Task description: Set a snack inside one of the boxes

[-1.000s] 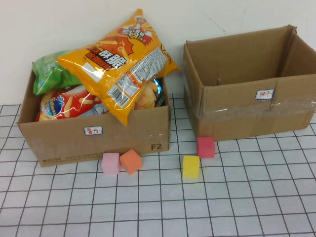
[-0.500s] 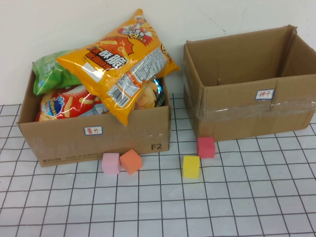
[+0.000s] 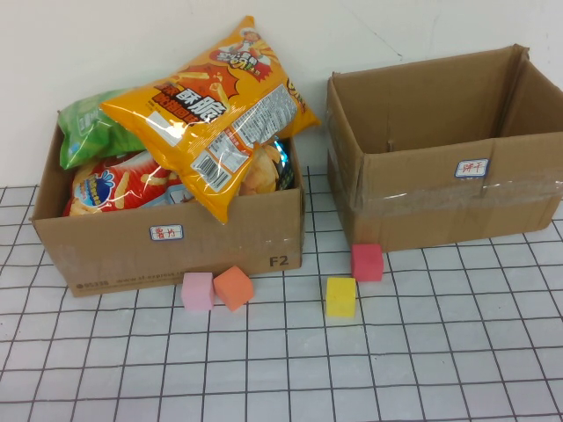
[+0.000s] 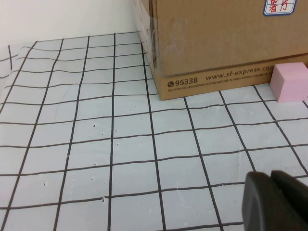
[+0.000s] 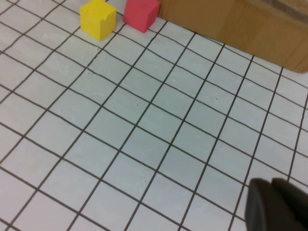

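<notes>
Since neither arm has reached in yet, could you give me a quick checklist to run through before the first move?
1. Orange snack bag reachable atop the left box: ok.
2. Right box open and apparently empty: ok.
3. Foam cubes such as the yellow cube outside both boxes: ok.
4. Left gripper well above the table, shut: not ok for grasping.
5. Right gripper likewise shut: not ok.

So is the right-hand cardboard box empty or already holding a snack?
Looks empty: the right-hand cardboard box shows only bare inner walls in the high view, though its floor is hidden. The left gripper and right gripper are well above the table.
</notes>
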`<action>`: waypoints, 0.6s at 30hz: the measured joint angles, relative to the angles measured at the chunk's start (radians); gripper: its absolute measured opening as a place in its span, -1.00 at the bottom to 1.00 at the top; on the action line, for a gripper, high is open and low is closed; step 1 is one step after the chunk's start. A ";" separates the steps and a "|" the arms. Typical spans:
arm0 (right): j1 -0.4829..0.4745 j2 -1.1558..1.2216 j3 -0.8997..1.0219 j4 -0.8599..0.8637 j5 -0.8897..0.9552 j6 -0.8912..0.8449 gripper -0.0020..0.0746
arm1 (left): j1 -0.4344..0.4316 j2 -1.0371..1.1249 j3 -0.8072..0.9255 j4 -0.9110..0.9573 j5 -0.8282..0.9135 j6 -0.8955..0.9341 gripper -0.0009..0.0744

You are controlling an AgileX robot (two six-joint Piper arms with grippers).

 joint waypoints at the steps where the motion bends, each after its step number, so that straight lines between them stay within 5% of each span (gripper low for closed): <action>1: 0.000 0.000 0.000 0.000 0.000 0.000 -0.95 | 0.000 0.000 0.000 0.000 0.000 0.000 -0.98; 12: 0.000 -0.034 0.002 -0.016 0.009 -0.006 -0.95 | 0.000 0.000 0.000 -0.002 0.000 0.000 -0.98; 18: -0.118 -0.175 0.081 -0.008 -0.095 -0.008 -0.95 | 0.000 0.000 0.000 -0.002 0.000 0.001 -0.98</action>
